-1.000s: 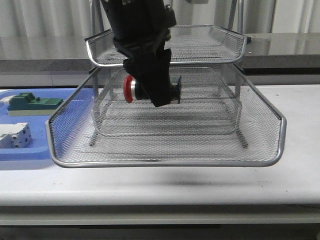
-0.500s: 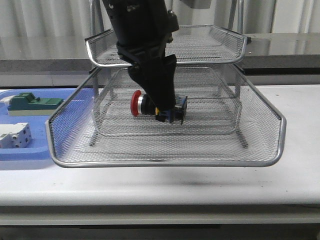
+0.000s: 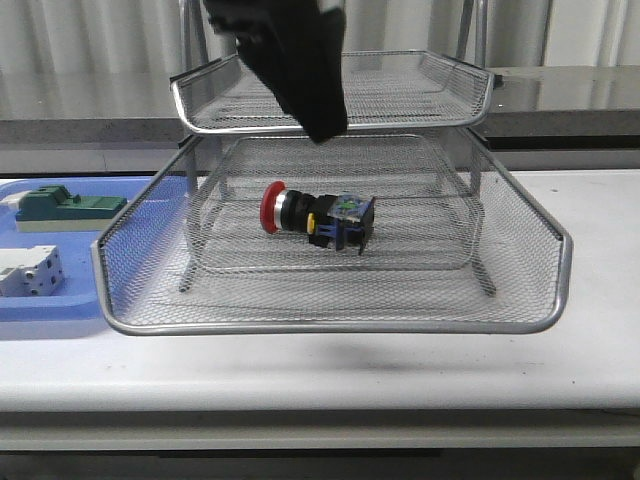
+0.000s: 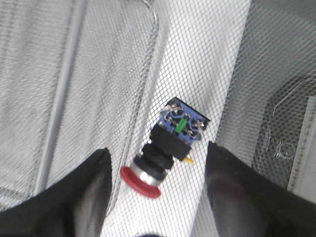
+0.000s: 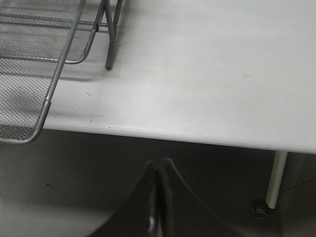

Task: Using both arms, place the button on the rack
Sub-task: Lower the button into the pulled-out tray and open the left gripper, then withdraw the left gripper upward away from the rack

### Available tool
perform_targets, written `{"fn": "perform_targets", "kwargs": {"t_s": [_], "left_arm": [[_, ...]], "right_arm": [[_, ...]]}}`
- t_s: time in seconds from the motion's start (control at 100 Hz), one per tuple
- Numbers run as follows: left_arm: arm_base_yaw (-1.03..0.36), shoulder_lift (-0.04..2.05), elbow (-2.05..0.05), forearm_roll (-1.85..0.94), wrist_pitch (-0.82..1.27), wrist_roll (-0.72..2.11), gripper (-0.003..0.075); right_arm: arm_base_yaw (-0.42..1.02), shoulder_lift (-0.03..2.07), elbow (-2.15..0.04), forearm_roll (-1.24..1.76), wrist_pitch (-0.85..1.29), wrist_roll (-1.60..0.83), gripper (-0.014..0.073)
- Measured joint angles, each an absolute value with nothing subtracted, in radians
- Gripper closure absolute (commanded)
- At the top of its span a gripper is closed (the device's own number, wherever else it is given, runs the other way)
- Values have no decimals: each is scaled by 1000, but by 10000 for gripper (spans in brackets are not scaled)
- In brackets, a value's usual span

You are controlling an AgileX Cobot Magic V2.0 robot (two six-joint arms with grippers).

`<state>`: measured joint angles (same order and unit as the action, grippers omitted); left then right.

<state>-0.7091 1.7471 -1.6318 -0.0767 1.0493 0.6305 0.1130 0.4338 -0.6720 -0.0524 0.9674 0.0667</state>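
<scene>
Red-capped black button [image 3: 316,218] on silver mesh rack [image 3: 330,290].

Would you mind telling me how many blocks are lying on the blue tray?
2 visible: a green block toward the blue tray's far side and a white block nearer; the rack may hide others.

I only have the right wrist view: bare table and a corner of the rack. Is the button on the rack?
Observer: Yes. The button lies on its side on the mesh of the rack's pulled-out tier, below the top one.
Operator: Is the left pincer gripping it?
Observer: No. The left pincer is open and above the button, apart from it.
Operator: Which way does the red cap face?
Observer: Toward the robot's left.
</scene>
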Motion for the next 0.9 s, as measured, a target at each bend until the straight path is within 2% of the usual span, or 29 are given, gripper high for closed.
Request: {"fn": "perform_targets", "kwargs": {"t_s": [0.2, 0.47, 0.75, 0.9], "left_arm": [[-648, 1604, -1632, -77, 1113, 536, 310], [-457, 1368, -1529, -71, 1104, 452, 310], [-219, 1007, -1200, -70, 911, 393, 310], [-144, 803, -1000, -79, 756, 346, 310]], "right_arm": [[113, 434, -672, -52, 967, 67, 664], [113, 434, -672, -52, 967, 67, 664], [113, 434, -672, -52, 967, 67, 664], [113, 434, -672, -52, 967, 67, 664]]}}
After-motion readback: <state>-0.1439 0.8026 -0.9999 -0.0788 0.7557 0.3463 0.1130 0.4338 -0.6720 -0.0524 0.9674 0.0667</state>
